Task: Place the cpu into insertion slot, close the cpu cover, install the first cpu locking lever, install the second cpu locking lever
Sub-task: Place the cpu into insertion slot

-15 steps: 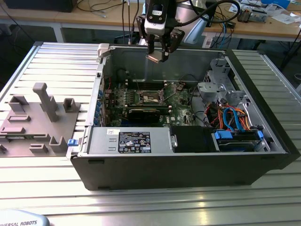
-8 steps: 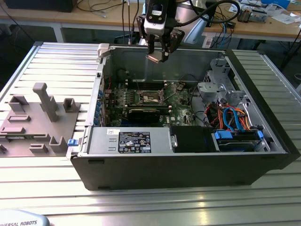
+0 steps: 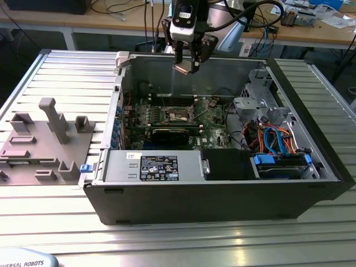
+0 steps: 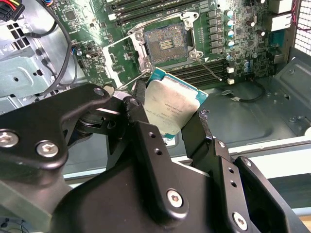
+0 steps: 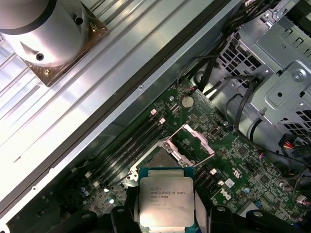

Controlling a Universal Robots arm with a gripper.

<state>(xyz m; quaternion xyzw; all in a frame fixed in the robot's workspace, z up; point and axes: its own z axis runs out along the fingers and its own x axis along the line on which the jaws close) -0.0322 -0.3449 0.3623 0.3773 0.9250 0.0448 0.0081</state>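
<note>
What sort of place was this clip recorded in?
Probably a robotics lab: an open black desktop computer case lies on a ribbed aluminium table, wooden benches strewn with cables stand behind, and the arm's gripper holds a square silver-topped cpu.

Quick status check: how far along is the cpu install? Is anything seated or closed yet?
Nothing looks finished yet. In hand: the gripper is shut on the cpu, held above the computer case. The insertion slot is empty and the cpu cover stands open beside it. Left: seating the cpu, closing the cover, and fastening both locking levers.
</note>
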